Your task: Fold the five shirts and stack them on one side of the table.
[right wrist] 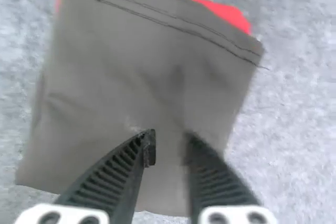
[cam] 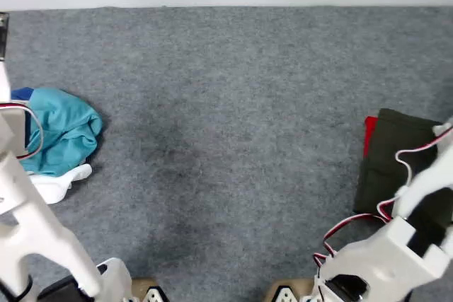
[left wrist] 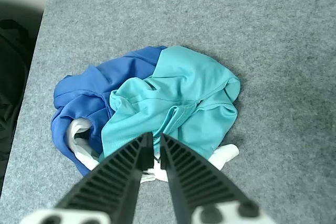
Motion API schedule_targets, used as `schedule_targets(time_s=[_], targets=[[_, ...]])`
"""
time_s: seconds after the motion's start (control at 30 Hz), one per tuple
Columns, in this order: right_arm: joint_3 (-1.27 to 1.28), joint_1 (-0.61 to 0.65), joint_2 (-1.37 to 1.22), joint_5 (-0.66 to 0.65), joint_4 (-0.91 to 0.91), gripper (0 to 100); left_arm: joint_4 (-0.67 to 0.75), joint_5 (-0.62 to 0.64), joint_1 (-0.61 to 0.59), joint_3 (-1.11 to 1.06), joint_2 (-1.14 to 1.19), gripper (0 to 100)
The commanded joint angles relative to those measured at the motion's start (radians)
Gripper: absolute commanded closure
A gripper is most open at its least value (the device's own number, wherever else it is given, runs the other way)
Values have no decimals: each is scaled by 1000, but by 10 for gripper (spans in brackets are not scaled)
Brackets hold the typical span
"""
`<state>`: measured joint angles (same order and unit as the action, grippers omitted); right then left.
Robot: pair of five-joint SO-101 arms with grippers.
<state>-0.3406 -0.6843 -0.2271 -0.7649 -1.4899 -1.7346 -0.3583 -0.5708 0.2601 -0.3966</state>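
Teal shirt (left wrist: pixel 173 103) crumpled at left edge of worktop (cam: pixel 226 139); left end effector (left wrist: pixel 154 142) above it, nearly together. Right end effector (right wrist: pixel 168 148), slightly apart, over folded dark shirt (right wrist: pixel 142 77). Best open wide, pinch teal layer alone

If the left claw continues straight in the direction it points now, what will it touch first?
Most likely the teal shirt, on top of the crumpled pile. The left claw points at its near edge; the height above it is unclear.
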Motion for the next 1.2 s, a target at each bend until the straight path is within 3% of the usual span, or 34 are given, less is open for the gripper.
schedule_targets(time_s=[0.0, 0.1, 0.23, 0.43, 0.93, 1.07, 1.17], targets=[[-69, 76, -30, 15, -18, 992, -20, -3, -5, 4, -32, 968], [-71, 148, -120, 41, 21, 989, -20, -3, -5, 4, -32, 968], [-75, 228, -282, 176, 202, 990, -20, -3, -5, 4, -32, 968], [-81, 277, -364, 275, 355, 990, -20, -3, -5, 4, -32, 968], [-127, 285, -2, 327, -114, 990, -21, -14, -5, -19, -26, 963], [-124, 280, 24, 327, -180, 990, -20, -129, -8, -125, -31, 960], [-130, 283, 44, 327, -302, 990, -20, -184, -64, -168, -23, 897]])
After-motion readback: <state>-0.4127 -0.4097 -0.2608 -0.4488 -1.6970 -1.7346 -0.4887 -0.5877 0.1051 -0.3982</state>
